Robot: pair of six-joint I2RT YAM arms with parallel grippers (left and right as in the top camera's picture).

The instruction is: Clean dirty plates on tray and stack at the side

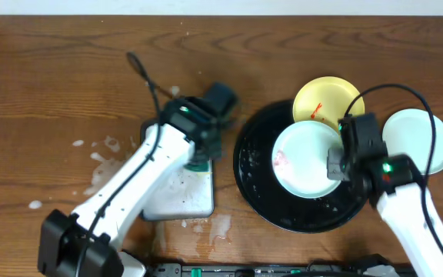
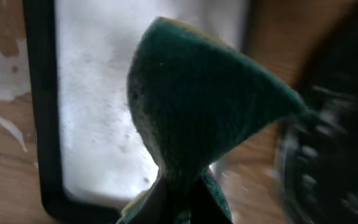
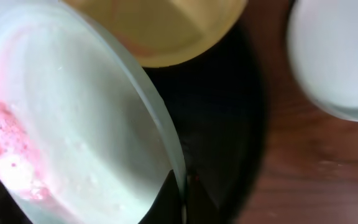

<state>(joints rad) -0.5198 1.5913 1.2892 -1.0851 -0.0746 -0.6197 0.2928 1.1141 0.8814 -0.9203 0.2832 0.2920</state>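
A mint-green plate (image 1: pixel 304 158) with a red smear sits tilted over the black round tray (image 1: pixel 298 217). My right gripper (image 1: pixel 335 165) is shut on its right rim; in the right wrist view the plate (image 3: pixel 73 137) fills the left and the jaws (image 3: pixel 182 199) pinch its edge. A pale yellow plate (image 1: pixel 323 98) with red marks leans on the tray's far rim, also in the right wrist view (image 3: pixel 160 28). A second mint-green plate (image 1: pixel 414 140) lies on the table to the right. My left gripper (image 1: pixel 200 158) is shut on a green sponge (image 2: pixel 197 106) above the white sponge tray (image 1: pixel 183 196).
Soapy white splashes (image 1: pixel 102 158) lie on the wooden table left of the sponge tray and below it. The left arm's cable (image 1: pixel 144 77) loops over the table's left part. The second mint plate also shows at the top right of the right wrist view (image 3: pixel 337 56).
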